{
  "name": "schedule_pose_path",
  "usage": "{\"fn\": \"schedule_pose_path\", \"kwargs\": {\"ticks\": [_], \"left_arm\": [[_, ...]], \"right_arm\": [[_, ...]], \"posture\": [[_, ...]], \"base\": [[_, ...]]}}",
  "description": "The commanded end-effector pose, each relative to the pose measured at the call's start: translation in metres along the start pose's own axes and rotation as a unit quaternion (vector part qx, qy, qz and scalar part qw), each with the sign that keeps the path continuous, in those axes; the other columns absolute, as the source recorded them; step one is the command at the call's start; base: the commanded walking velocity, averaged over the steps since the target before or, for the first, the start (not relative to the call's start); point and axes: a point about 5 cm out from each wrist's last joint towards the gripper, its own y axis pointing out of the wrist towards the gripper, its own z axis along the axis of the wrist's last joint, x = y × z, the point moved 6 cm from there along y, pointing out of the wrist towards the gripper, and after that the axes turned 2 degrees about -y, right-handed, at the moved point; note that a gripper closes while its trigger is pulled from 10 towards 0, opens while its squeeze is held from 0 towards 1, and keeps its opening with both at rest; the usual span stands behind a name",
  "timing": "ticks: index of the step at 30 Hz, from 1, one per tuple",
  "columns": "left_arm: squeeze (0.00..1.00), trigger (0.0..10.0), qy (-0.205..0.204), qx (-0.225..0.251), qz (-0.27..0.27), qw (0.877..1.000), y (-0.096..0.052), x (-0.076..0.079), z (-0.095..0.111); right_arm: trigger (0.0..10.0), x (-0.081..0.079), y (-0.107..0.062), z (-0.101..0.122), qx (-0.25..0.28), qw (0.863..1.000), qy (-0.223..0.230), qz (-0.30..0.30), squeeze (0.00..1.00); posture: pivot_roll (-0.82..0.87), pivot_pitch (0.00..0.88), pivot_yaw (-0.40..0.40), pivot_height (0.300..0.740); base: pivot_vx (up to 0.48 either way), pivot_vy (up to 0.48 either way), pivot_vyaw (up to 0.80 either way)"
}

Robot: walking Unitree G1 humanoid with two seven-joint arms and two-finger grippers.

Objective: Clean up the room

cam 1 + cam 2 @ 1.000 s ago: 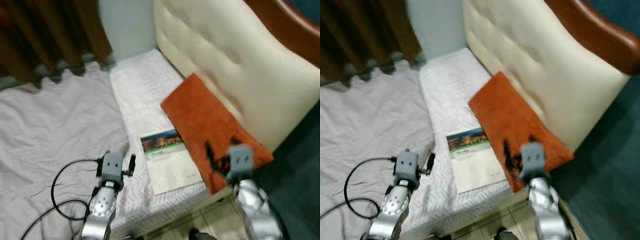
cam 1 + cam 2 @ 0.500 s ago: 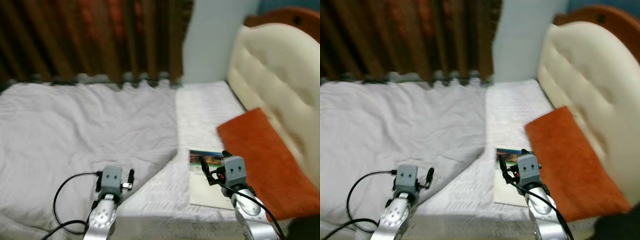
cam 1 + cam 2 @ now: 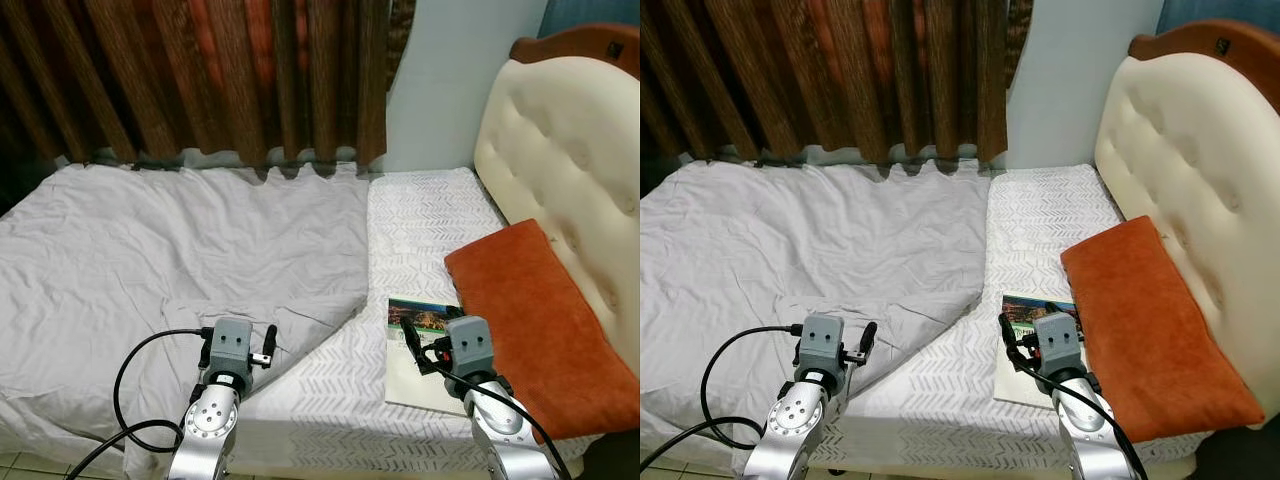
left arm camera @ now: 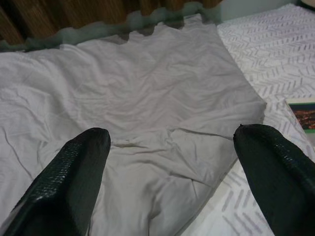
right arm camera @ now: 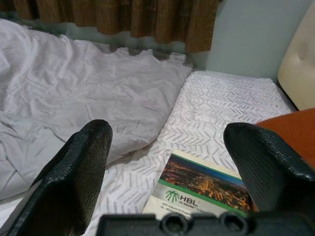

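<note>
Both grippers, left (image 4: 167,187) and right (image 5: 167,182), hung spread and empty as the head swung from the orange rectangular cushion (image 3: 540,320) toward the rumpled grey sheet (image 3: 150,270), leaving the glossy booklet (image 3: 420,350) unretrieved beside the cushion

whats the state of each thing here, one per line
grey blanket: rumpled, spread over the bed, one corner folded
booklet: closed, flat on the patterned sheet
orange pillow: lying against the headboard
curtains: drawn
left gripper: open, over the blanket
right gripper: open, over the booklet
</note>
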Motion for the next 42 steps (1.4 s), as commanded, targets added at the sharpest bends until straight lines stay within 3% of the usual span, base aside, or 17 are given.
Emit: {"fn": "schedule_pose_path", "kwargs": {"ticks": [1,7,15,29,36,42], "left_arm": [[0.0,10.0,0.006,0.001,-0.001,1.0,0.003,-0.001,0.002],[0.0,10.0,0.016,0.001,-0.005,1.0,0.004,0.001,0.002],[0.0,10.0,-0.005,0.006,-0.037,0.999,0.005,0.013,0.004],[0.0,10.0,-0.022,-0.002,-0.037,0.999,0.006,0.01,0.0],[0.0,10.0,-0.019,0.01,-0.023,1.0,0.005,0.005,0.003],[0.0,10.0,-0.049,0.024,-0.025,0.998,0.007,0.007,0.011]], "right_arm": [[10.0,0.001,-0.001,-0.002,-0.002,1.0,-0.004,-0.001,0.0],[10.0,0.002,-0.001,-0.002,-0.001,1.0,-0.006,-0.001,0.0],[10.0,0.001,-0.002,0.003,0.01,1.0,-0.009,0.004,0.0],[10.0,0.0,-0.004,0.004,0.013,1.0,-0.015,0.005,0.0],[10.0,0.0,-0.005,0.002,0.011,1.0,-0.015,0.008,0.0],[10.0,-0.003,-0.004,0.003,0.011,1.0,-0.015,0.015,0.0]], "posture": [[-0.05,0.0,0.041,0.74],[-0.06,0.0,0.04,0.74],[-0.06,0.0,0.038,0.74],[-0.07,0.0,0.045,0.74],[-0.07,0.0,0.038,0.74],[-0.07,0.0,0.036,0.74]], "base": [[0.0,0.0,0.0],[0.0,0.0,0.0],[0.0,-0.479,0.26],[0.017,-0.451,0.0],[0.0,0.0,0.0],[0.376,0.0,0.0]]}}
